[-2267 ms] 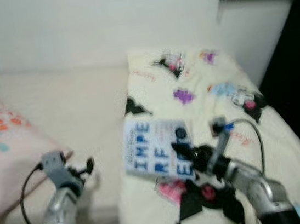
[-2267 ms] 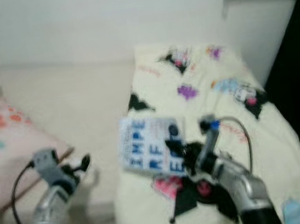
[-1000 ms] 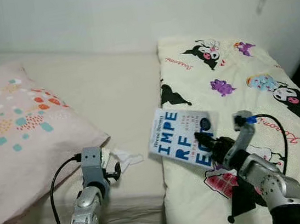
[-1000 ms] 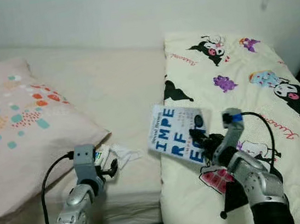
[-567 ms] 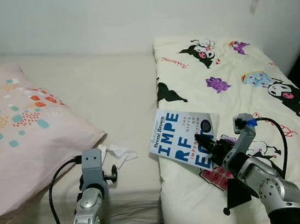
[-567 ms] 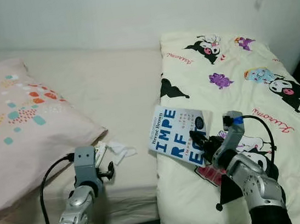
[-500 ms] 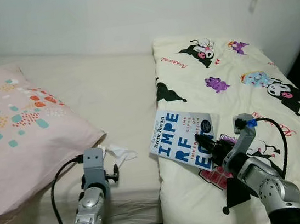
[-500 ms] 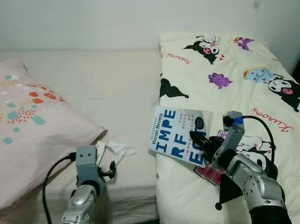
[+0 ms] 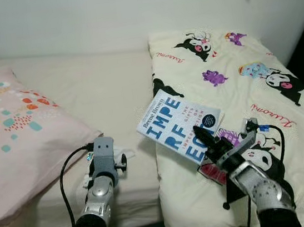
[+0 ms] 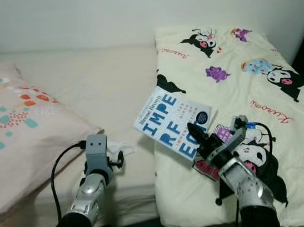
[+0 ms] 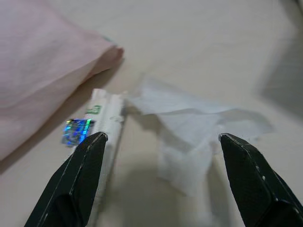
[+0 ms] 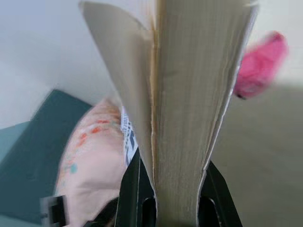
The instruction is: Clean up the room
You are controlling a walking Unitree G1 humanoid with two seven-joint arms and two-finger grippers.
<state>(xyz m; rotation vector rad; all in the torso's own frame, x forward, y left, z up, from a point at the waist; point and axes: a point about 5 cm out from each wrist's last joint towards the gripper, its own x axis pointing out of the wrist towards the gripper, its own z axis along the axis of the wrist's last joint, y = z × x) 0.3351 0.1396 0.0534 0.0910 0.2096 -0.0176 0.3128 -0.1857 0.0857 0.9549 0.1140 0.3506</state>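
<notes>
Book (image 9: 179, 124) now raised and tilted more steeply than before, right gripper (image 9: 205, 142) clamped on its lower edge above the cartoon-print duvet (image 9: 232, 86), left gripper (image 11: 161, 182) fingers spread over crumpled tissue (image 11: 199, 127) and small white tube (image 11: 105, 124), beside pink pillow (image 9: 14, 131) near the bed's (image 9: 104, 92) front edge.

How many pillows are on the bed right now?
1: the pink patterned pillow lies at the robot's left on the bed, beside the cartoon-print quilt. Another could be hidden under that quilt.
</notes>
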